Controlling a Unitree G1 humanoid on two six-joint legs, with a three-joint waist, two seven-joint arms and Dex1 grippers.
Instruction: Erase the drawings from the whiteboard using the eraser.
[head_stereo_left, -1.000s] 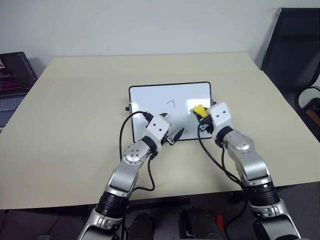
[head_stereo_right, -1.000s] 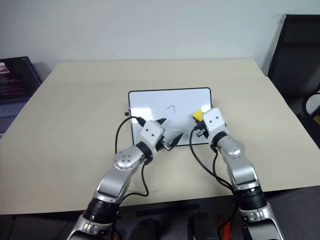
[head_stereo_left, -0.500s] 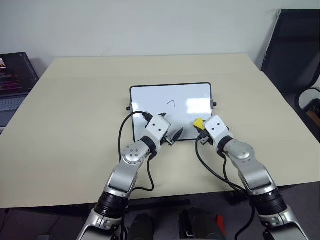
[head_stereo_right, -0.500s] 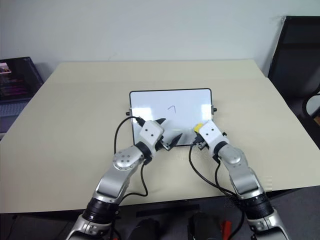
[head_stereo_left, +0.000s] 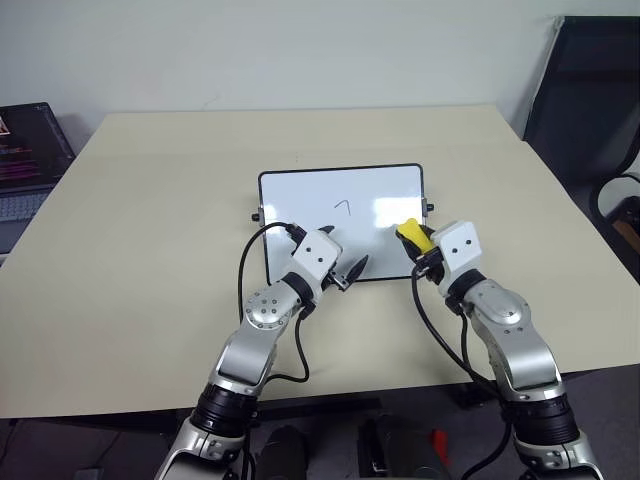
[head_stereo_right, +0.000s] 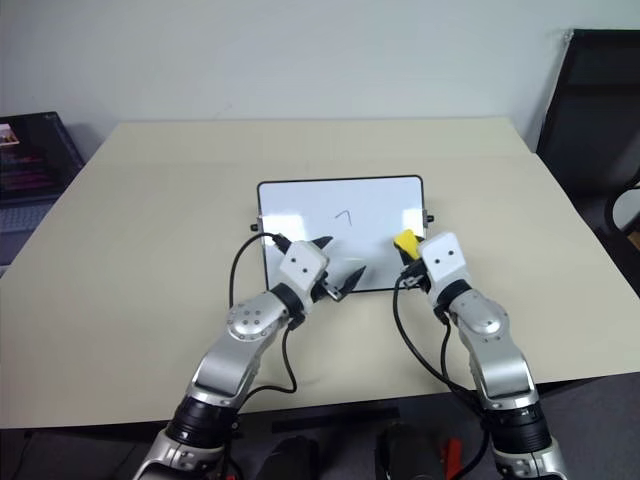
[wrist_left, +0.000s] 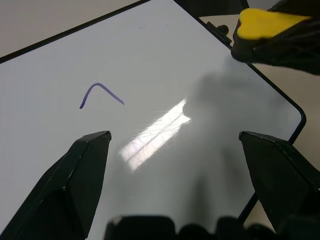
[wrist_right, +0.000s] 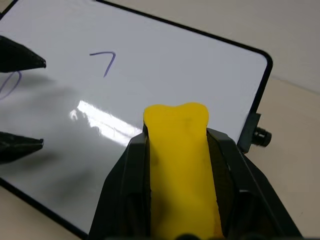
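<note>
Pulled back toward the right edge of the whiteboard (head_stereo_left: 340, 215) since a second ago, right gripper (head_stereo_left: 420, 243) pinching the eraser (head_stereo_left: 411, 234), lifted just above the glossy surface. Left gripper (wrist_left: 175, 145) spread wide over the near edge, holding nothing. One "7" tick (head_stereo_left: 343, 207) at mid-board and part of a loop (wrist_right: 9, 85) by the left fingertips left to wipe. Best lowered flat, swept leftward, steering clear of the left fingertips. Bare table (head_stereo_left: 150, 230) open on all sides.
</note>
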